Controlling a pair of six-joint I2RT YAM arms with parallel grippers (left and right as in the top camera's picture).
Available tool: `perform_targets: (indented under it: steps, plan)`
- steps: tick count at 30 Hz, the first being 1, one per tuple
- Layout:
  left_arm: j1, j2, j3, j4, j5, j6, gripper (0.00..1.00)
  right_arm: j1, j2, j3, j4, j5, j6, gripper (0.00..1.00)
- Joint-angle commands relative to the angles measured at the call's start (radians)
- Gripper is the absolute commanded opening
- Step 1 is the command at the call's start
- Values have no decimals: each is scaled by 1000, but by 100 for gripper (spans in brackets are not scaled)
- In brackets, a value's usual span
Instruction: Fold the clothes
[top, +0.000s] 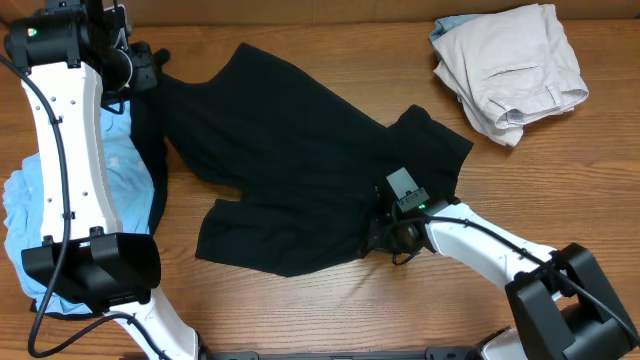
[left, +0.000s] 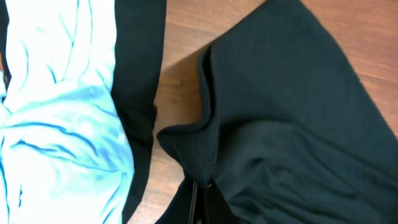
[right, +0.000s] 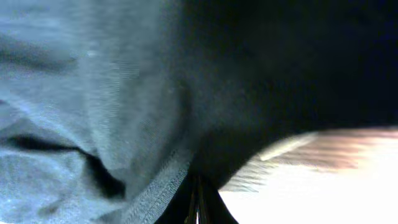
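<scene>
Wood table (top: 300, 315): black T-shirt (top: 300, 150) spread; left gripper (left: 200, 196) & right gripper (right: 197, 199) both pinch its fabric.

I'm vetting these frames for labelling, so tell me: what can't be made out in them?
Overhead: the left arm and the picture's edge hide much of the light blue shirt.
Overhead: the left gripper is dark against the black T-shirt; its jaws are lost.
Right wrist: T-shirt cloth fills the lens, blurred; the bottom edge cuts off the right gripper.
Overhead: the beige trousers cover most of a pale blue cloth beneath.
</scene>
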Motion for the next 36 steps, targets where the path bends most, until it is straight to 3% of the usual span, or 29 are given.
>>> perform_targets:
  steps: [1, 6, 13, 21, 29, 36]
  plan:
    - [-13, 5, 1, -24, 8, -2, 4, -74, 25, -13, -64, 46, 63, 4]
    - [-13, 5, 1, -33, 0, -2, 4, -208, 10, -9, -123, 24, 54, 4]
    - [-33, 5, 1, -66, 44, -3, 4, -473, 10, 26, -138, -13, -70, 4]
    - [-118, 5, -94, -133, 46, -3, 4, -726, 10, 162, -188, -71, -185, 4]
    - [-171, 5, -239, -29, 46, -3, 4, -758, -47, 325, -345, -117, -280, 5]
    - [-148, 2, -185, -21, 46, -2, 4, -671, -303, 368, -444, -171, -292, 13]
